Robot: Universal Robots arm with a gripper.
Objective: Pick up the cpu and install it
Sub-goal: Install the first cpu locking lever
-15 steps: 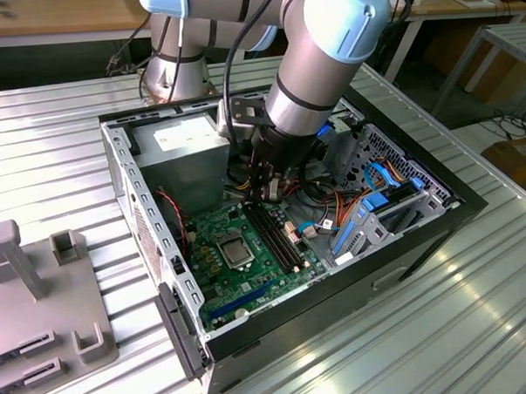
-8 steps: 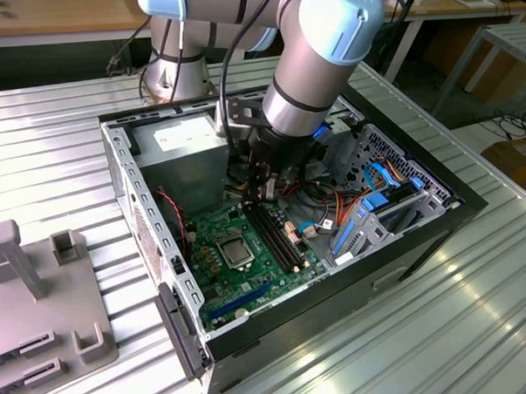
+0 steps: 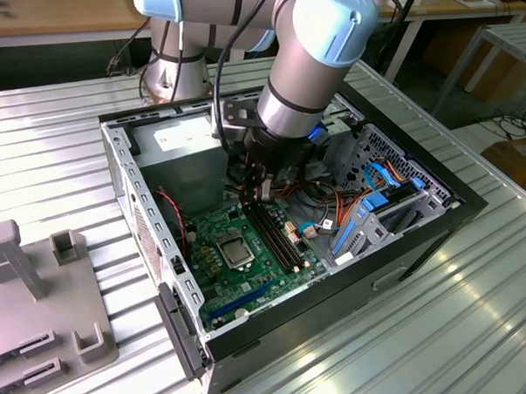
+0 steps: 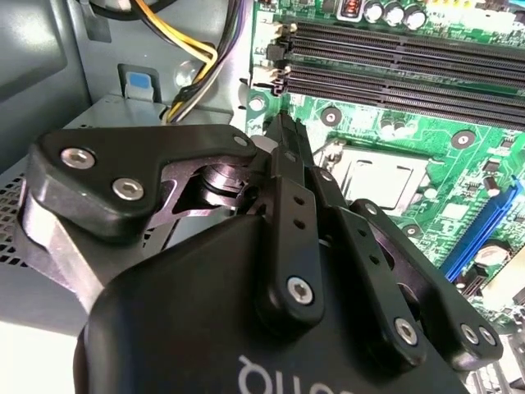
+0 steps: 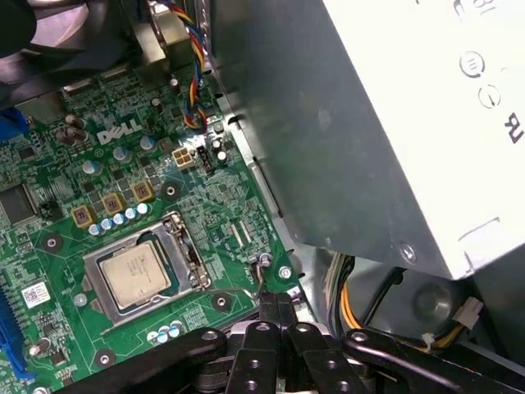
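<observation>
Silver-grey, the cpu (image 5: 136, 275) sits in its socket (image 5: 146, 271) on the green motherboard (image 5: 74, 180), at lower left in the first wrist view. My gripper (image 5: 276, 305) is clenched with nothing between its fingers, just beside the socket, inside the computer case (image 3: 122, 168).

Bright, even light — glare on table (image 3: 408, 330) ridges.

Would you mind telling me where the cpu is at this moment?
The cpu sits in its socket on the green motherboard, beside the long black memory slots in the exterior view. The shut pincer is close by, holding nothing.
</observation>
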